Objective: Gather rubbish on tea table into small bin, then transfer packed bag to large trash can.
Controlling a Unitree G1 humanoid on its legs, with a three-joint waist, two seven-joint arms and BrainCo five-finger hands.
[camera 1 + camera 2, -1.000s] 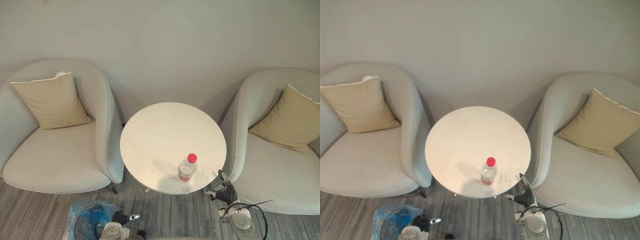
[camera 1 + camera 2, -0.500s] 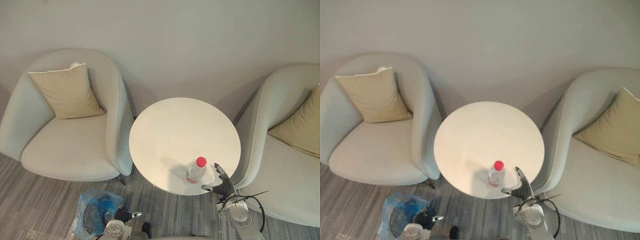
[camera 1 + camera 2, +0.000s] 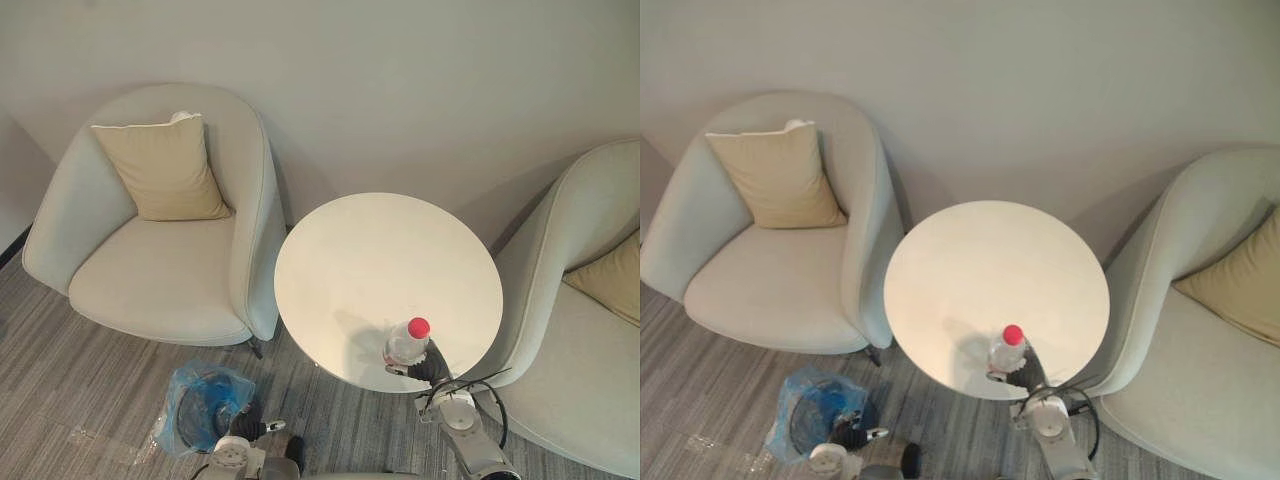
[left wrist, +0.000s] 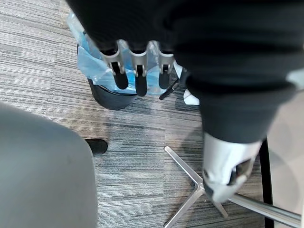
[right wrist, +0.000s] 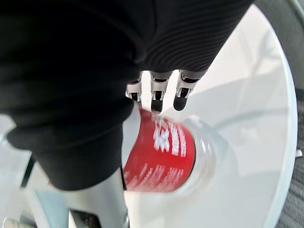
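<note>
The bottle (image 3: 405, 345), clear with a red cap (image 3: 418, 327) and a red label, is standing upright on the round white surface (image 3: 370, 260). It is sitting close to the near rim of the surface, on the side facing the right chair (image 3: 580, 350).

The right hand (image 3: 428, 368) is sitting at that near rim, directly against the base of the bottle. In the right wrist view its fingers (image 5: 154, 95) are reaching over the bottle's label. They are fully open, with the dark tips lying just at the bottle's side. Whether they are pressing on the bottle cannot be told, and they are not closing round it.

The bin (image 4: 107, 97), dark and lined with a blue bag (image 4: 92, 66), is standing on the grey carpet (image 4: 133, 142) off the near-left side of the surface, well apart from the bottle. The left hand (image 4: 137, 76) is hanging just beside the bin, on the side nearer the surface. Its fingers are hanging straight and relaxed, holding nothing.

The left chair (image 3: 170, 280) is standing just beside the left rim of the surface, with a tan cushion (image 3: 165, 170) leaning on its backrest. The right chair is standing just beside the right rim and is carrying a second cushion (image 3: 612, 285). A plain wall (image 3: 400, 80) is rising behind the surface.
</note>
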